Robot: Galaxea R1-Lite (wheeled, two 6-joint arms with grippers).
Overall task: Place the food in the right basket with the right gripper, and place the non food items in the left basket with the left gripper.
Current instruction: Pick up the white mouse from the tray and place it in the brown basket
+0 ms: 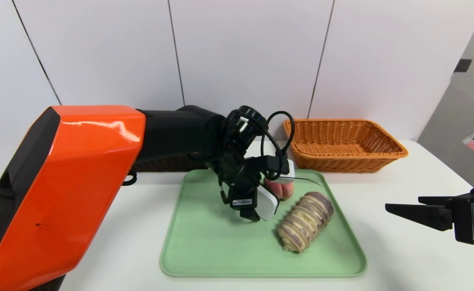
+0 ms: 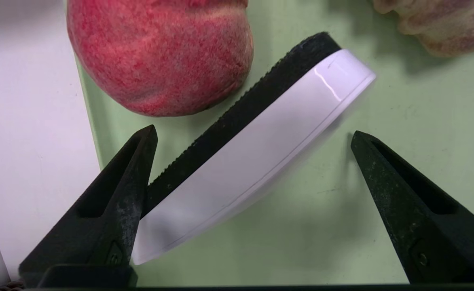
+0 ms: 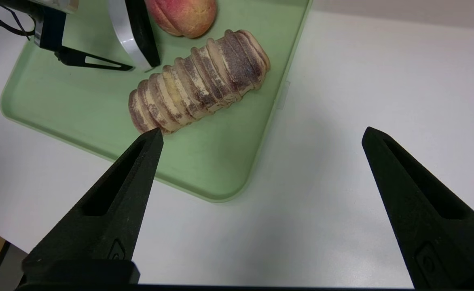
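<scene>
Left gripper (image 2: 253,133), jaws spread wide and empty, hangs over the green tray (image 1: 204,242), straddling the white block (image 2: 257,161), which stands on edge beside the peach (image 2: 160,52), its long axis oblique to the jaw line. Right gripper (image 3: 261,135), also wide, idles off-tray.

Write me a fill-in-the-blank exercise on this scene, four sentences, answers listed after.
1. The peach and the bread roll lie on a ____ tray.
2. The orange-tan basket holds ____.
3. The left gripper hangs with its fingers ____ around the white block.
4. The right gripper hovers over the ____ table, beside the tray.

Missing words: green; nothing; open; white
</scene>
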